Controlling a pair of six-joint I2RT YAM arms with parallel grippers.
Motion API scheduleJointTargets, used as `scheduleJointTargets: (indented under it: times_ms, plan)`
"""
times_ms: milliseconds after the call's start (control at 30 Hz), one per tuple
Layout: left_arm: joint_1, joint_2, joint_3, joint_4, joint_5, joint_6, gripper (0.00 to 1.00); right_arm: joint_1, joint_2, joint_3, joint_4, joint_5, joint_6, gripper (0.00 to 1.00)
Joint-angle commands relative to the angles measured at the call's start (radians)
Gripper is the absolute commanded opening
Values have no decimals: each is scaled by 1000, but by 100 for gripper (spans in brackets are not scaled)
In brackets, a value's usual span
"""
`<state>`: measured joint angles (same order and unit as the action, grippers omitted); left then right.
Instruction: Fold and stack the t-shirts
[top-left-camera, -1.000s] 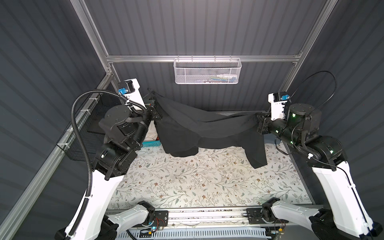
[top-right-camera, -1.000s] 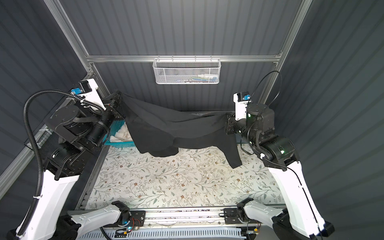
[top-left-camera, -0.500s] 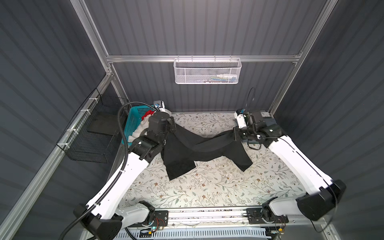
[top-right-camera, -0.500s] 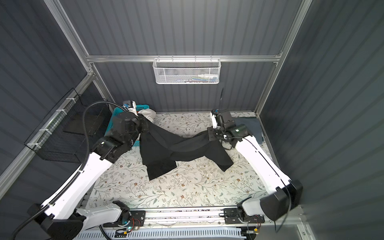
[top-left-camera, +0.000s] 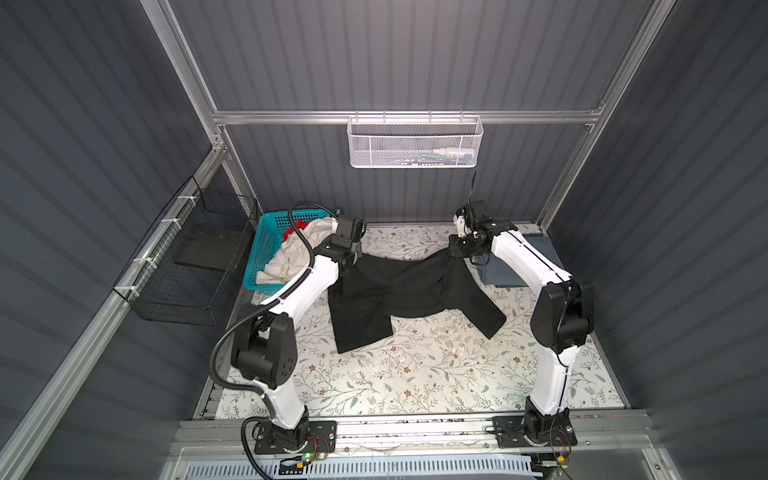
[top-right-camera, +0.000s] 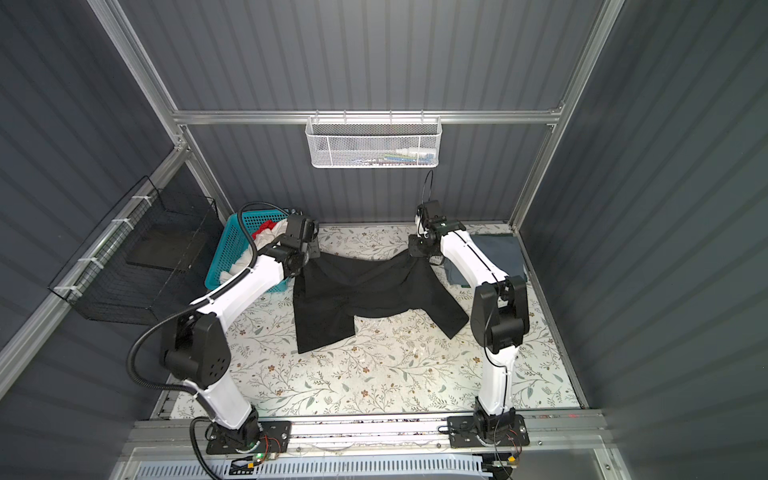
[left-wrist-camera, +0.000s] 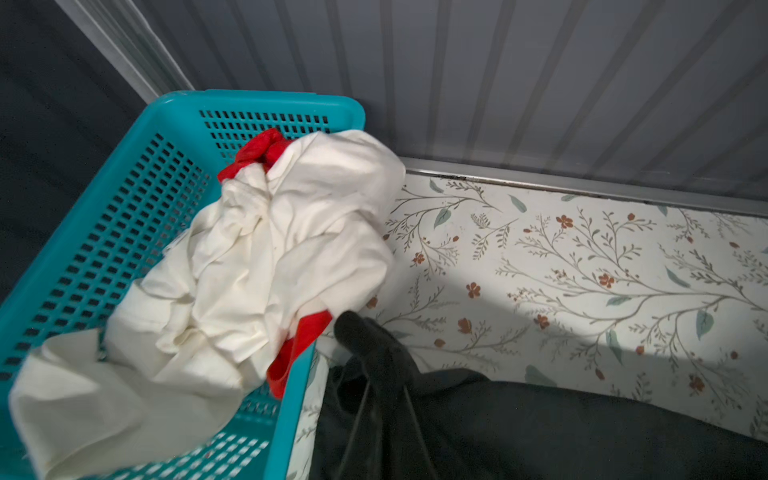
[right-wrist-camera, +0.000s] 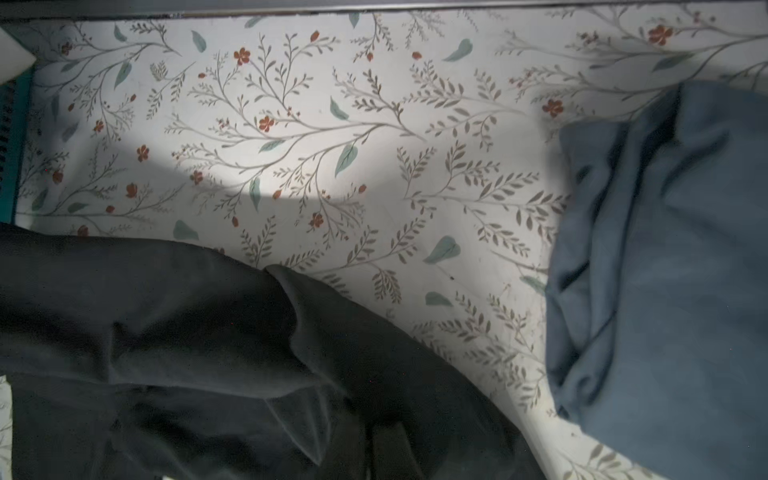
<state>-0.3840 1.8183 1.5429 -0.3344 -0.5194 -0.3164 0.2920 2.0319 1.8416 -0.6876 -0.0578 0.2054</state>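
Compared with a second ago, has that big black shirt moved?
Yes. The black shirt has been lowered from midair by both grippers and now lies mostly on the flowered table.

Both top views look steeply down from high at the front, taking in the whole worktop (top-left-camera: 415, 374). Each wrist view sits close over it, facing the rear; both catch the black t-shirt (left-wrist-camera: 540, 436)

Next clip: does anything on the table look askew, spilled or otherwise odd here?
The black t-shirt lies crooked and bunched, folds crossing its middle, not spread flat. The white t-shirt spills over the teal basket's rim, with the red t-shirt poking out beneath. Nothing looks damaged.
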Motion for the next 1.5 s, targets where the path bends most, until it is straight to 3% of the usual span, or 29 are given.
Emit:
scheduleJointTargets:
  times_ms: [0,33,67,100,200,333,600,800,1000,1300,1467]
  plan:
    - [29,108,148,39,29,32,36,-24,63,121,-55,14,-5,53]
    - [34,150,215,-10,31,35,73,-31,69,148,-87,6,-4,60]
    - [36,172,273,-64,27,26,92,-33,61,153,-106,8,-7,65]
    - [35,172,306,-89,38,14,100,-33,34,131,-107,13,-13,74]
    - [31,57,183,33,149,-2,100,-32,-100,-14,-72,38,-18,92]
    - [-8,-82,45,27,182,-33,100,-31,-328,-277,-21,46,5,96]
    - [-130,-356,-347,7,180,-97,100,8,-630,-762,17,32,129,90]
    - [-142,-533,-604,-13,249,-117,99,35,-703,-993,48,9,235,79]
    - [-172,-598,-773,-6,379,-176,88,34,-625,-1024,38,135,297,70]
    - [-259,-582,-899,23,392,-247,86,14,-536,-988,70,190,309,68]
    - [-275,-524,-922,40,377,-249,85,-47,-479,-952,113,145,289,42]
